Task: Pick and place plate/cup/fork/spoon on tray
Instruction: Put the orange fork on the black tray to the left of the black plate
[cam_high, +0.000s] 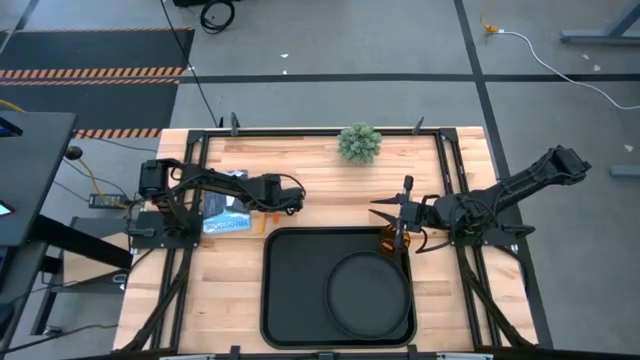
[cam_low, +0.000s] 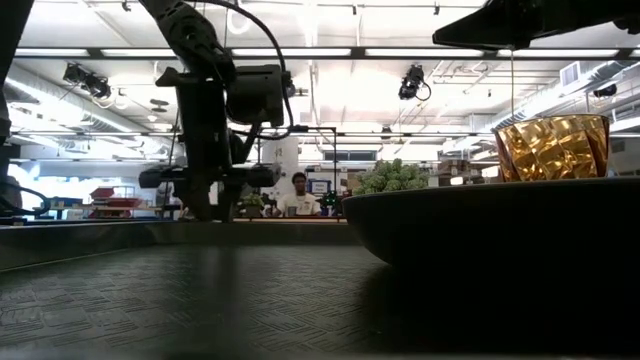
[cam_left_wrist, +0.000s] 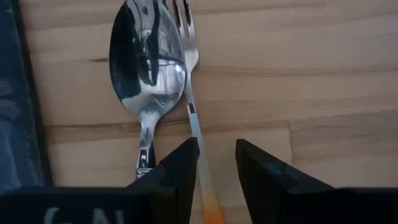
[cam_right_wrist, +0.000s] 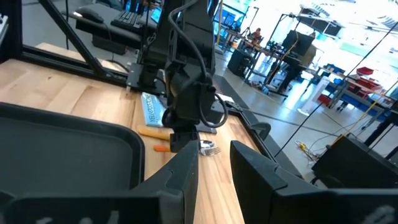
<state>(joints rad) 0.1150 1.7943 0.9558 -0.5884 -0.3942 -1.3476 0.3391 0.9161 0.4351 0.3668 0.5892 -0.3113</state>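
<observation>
High view: tray (cam_high: 290, 290) on the counter (cam_high: 320, 170); plate (cam_high: 368, 290) in its right half; cup (cam_high: 393, 240) at the tray's far right corner, beside the right hand (cam_high: 392, 218), fingers spread.

Low view: cup (cam_low: 552, 147) behind the plate (cam_low: 490, 225); plant (cam_low: 392, 177) beyond.

Left wrist view: left hand (cam_left_wrist: 214, 165) released, straddling the fork (cam_left_wrist: 193, 112) handle; spoon (cam_left_wrist: 146, 68) touching alongside, both on bare wood beside the tray.

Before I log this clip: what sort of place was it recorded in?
Most likely a large open robotics lab or workshop. The low view shows a high ceiling with strip lights and a person seated at distant benches; the right wrist view shows more workstations and frames beyond the wooden table.
</observation>
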